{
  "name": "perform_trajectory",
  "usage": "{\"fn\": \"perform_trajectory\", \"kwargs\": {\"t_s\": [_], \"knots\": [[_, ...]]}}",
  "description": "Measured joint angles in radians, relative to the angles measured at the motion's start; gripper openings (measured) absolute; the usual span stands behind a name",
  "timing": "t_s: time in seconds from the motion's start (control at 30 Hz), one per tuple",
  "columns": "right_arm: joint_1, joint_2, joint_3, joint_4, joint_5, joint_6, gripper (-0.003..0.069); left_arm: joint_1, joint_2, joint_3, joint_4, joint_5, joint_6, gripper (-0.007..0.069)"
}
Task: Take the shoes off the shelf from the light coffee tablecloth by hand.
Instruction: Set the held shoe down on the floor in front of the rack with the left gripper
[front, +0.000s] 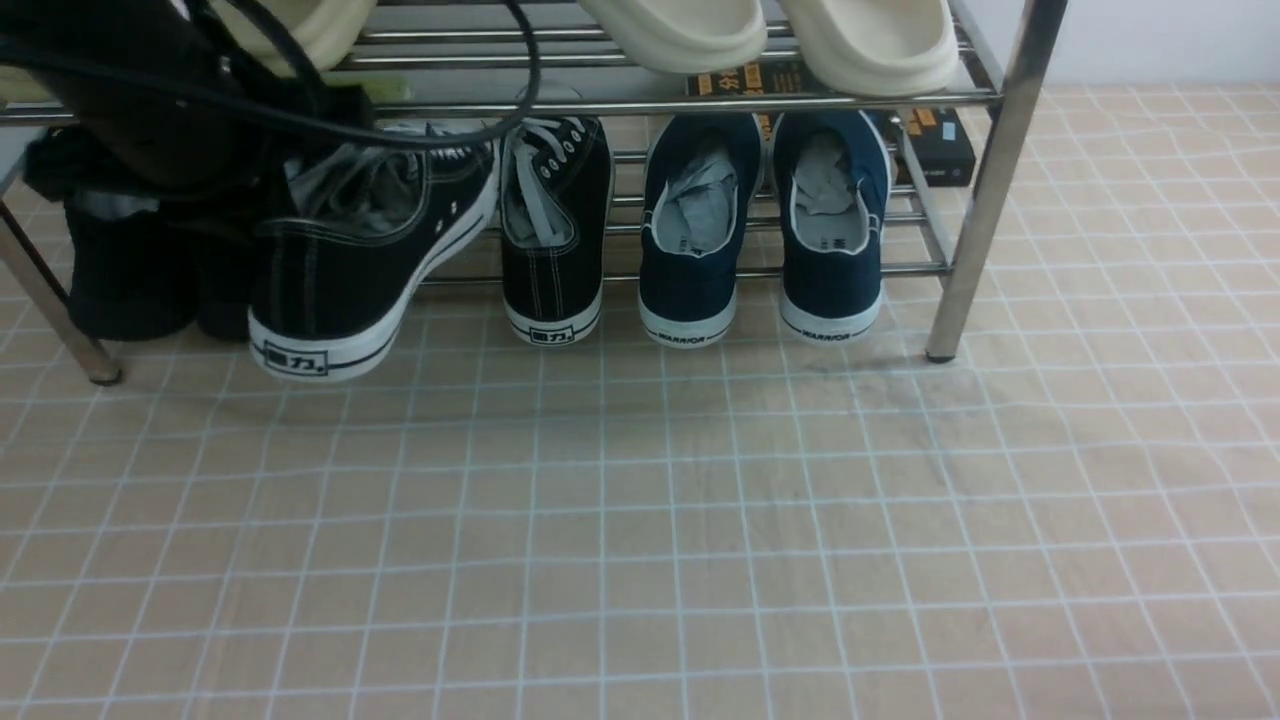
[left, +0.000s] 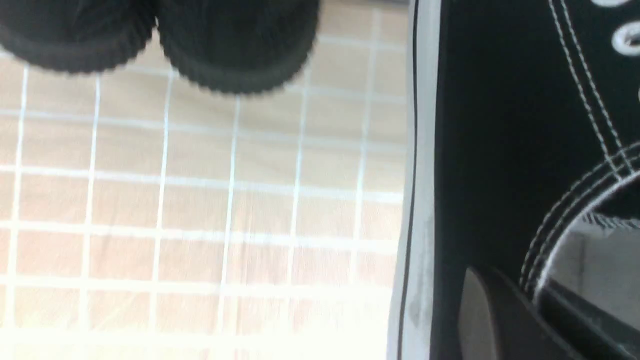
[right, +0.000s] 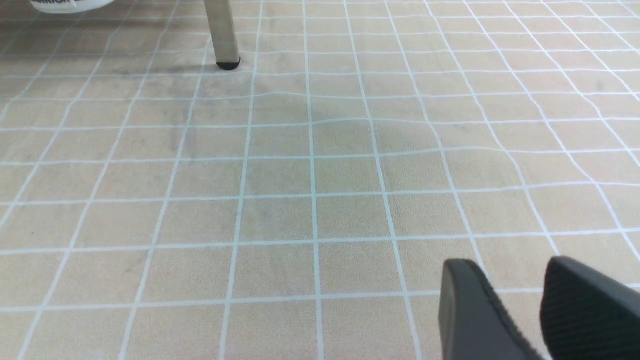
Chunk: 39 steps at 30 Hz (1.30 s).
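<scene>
The left gripper (left: 500, 285) is pinching the collar edge of a black canvas lace-up sneaker (front: 340, 250), its jaws clamping the fabric. That sneaker is hanging tilted at the chrome shoe rack (front: 975, 230); its mate (front: 555, 270) is resting on the lower tier, beside navy slip-ons (front: 705, 270). The right gripper (right: 515, 270) is holding its fingers apart over the light coffee tablecloth (front: 660, 560).

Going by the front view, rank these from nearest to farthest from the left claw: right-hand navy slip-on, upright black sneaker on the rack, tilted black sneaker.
1. Tilted black sneaker, at the claw
2. Upright black sneaker, middle
3. Right-hand navy slip-on, farthest right
</scene>
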<state>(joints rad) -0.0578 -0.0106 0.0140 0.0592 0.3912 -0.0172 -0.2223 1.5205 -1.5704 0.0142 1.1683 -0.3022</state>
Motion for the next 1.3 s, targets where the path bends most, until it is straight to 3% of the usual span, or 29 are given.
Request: {"fn": "perform_trajectory", "kwargs": {"t_s": [0.2,0.37,0.6,0.8,1.07,1.3], "knots": [[0.0,0.0,0.0,0.0,0.0,0.0,0.0237,0.0,-0.202,0.16,-0.002,0.064,0.025,0.0011],[0.0,0.0,0.0,0.0,0.0,0.0,0.0237,0.0,-0.366,0.416,0.052,0.045,-0.087,0.0011],[0.0,0.0,0.0,0.0,0.0,0.0,0.0237,0.0,-0.544,0.786,0.17,-0.224,-0.395,0.0011],[0.0,0.0,0.0,0.0,0.0,0.0,0.0237,0.0,-0.523,0.897,0.213,-0.45,-0.53,0.0011],[0.0,0.0,0.0,0.0,0.0,0.0,0.0237,0.0,-0.424,0.915,0.206,-0.533,-0.54,0.0011],[0.0,0.0,0.0,0.0,0.0,0.0,0.0237,0.0,-0.4,0.916,0.104,-0.551,-0.426,0.0011]]}}
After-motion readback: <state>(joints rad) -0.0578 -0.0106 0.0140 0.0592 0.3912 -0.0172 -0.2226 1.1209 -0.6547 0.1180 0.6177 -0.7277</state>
